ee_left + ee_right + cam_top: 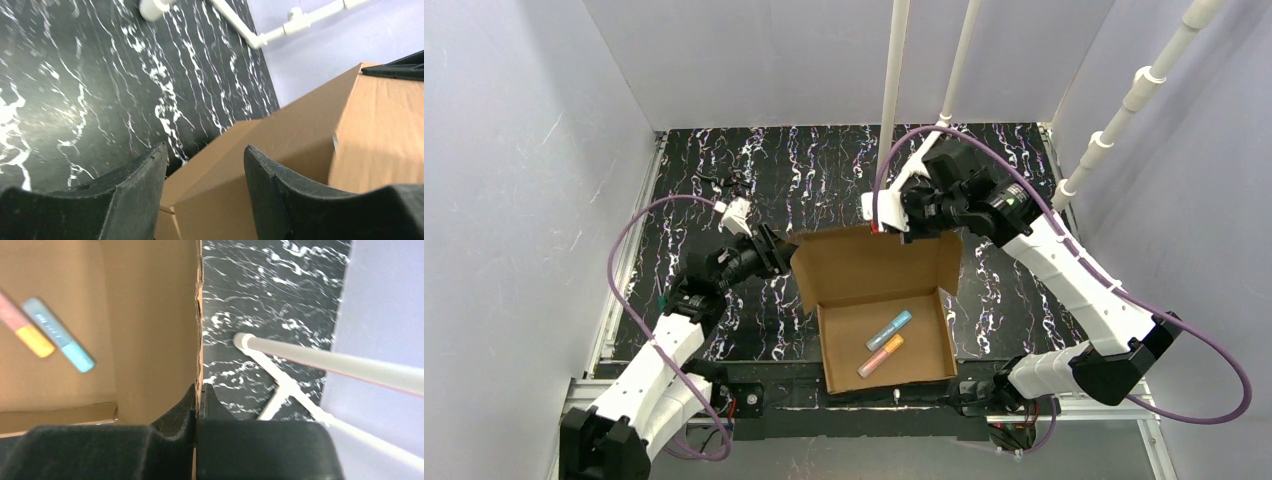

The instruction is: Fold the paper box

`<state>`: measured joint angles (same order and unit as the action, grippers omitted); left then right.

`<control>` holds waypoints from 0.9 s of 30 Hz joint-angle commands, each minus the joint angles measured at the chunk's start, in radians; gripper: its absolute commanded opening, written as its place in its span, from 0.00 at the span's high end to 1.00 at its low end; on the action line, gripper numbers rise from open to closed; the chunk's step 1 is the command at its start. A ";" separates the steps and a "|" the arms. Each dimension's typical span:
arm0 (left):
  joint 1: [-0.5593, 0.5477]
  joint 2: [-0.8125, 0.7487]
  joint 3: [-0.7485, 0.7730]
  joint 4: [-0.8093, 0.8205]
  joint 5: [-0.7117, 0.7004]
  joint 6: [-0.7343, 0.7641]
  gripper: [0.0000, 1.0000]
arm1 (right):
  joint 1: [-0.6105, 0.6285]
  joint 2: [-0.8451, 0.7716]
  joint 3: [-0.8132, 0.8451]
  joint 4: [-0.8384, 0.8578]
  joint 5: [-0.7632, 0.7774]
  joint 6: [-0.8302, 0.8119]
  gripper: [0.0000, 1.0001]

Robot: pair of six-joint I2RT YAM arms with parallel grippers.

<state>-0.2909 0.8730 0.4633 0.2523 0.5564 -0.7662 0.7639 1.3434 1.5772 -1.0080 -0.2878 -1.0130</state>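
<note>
Paper box point(861, 268) pinched by right claw point(198, 394)

The top view is bright, evenly lit and fairly sharp; its pale walls point(524, 150) look slightly bluish. In the left wrist view the dark table point(75, 100) is blurred, with a dull sheen at left, and the paper box point(380, 135) is shaded on its lower left face. The right wrist view smears the markers point(57, 335).
</note>
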 commanded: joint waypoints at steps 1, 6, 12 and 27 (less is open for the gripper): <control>0.006 -0.096 0.106 -0.212 -0.193 0.103 0.44 | -0.034 0.003 0.073 0.103 0.090 0.043 0.99; 0.007 -0.106 0.084 -0.206 -0.187 0.077 0.52 | -0.055 -0.017 0.003 0.204 0.124 0.092 0.99; 0.007 0.000 0.072 -0.077 -0.128 0.015 0.56 | -0.099 -0.016 -0.038 0.295 0.149 0.139 0.99; 0.009 0.014 0.080 0.007 -0.016 0.081 0.62 | -0.127 -0.032 -0.132 0.310 0.101 0.150 0.99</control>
<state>-0.2890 1.0485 0.5961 0.2058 0.4740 -0.7250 0.6502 1.3415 1.4555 -0.7654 -0.1818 -0.8837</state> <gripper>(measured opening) 0.365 0.043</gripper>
